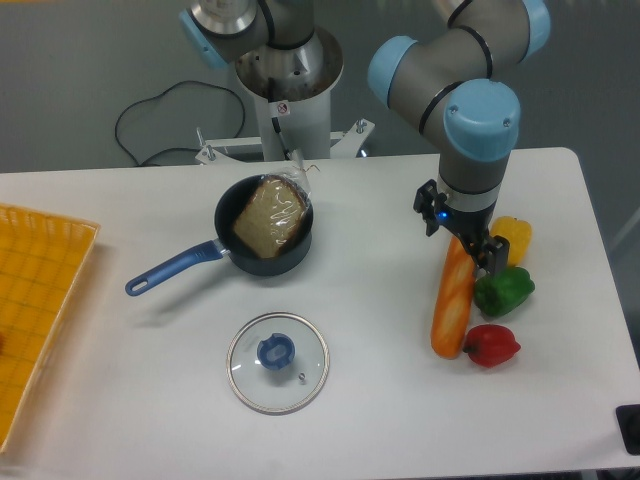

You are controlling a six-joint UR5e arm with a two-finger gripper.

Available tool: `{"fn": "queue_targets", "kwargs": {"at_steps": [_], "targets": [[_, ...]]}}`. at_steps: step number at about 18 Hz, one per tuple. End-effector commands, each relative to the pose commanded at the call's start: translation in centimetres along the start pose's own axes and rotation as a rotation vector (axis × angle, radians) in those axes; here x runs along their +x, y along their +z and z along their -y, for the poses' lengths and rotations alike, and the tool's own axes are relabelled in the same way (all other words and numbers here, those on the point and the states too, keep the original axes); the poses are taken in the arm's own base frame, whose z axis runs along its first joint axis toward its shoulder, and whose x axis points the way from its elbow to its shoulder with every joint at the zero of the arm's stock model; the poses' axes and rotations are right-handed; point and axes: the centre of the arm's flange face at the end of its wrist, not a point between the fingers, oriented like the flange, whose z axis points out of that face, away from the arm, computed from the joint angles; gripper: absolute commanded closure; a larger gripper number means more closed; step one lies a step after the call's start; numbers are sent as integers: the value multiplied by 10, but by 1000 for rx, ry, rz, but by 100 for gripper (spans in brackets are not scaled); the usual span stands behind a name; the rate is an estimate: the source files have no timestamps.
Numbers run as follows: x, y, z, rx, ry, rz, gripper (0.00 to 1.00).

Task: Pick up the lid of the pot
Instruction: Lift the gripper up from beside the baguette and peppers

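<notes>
The pot lid [256, 388] is laid on the bench [400, 420]; near the orange carrot [454, 312], the jaws are held released, spread apart.

- A pale, matte counter [160, 420] fills most of the view, its far edge running nearly level.
- Beyond the counter stretches a plain dark grey surface [60, 90]; whether wall or floor, I cannot tell.
- A thin black cable [190, 83] loops against that grey, behind the counter's left half.
- At the counter's left side sits a yellow-orange crate [28, 290], partly cut off.
- Light is soft and even, with faint shadows.
</notes>
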Motion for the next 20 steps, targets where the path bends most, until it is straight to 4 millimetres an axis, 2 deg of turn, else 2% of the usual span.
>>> {"fn": "queue_targets", "kwargs": {"at_steps": [6, 11, 16, 17, 18, 20], "targets": [[0, -1, 1, 6, -3, 3, 0], [2, 4, 19, 8, 9, -1, 0], [-7, 6, 29, 14, -24, 41, 0], [-7, 10, 35, 20, -17, 34, 0], [-6, 19, 49, 20, 3, 33, 0], [-2, 21, 63, 16, -26, 61, 0]]}}
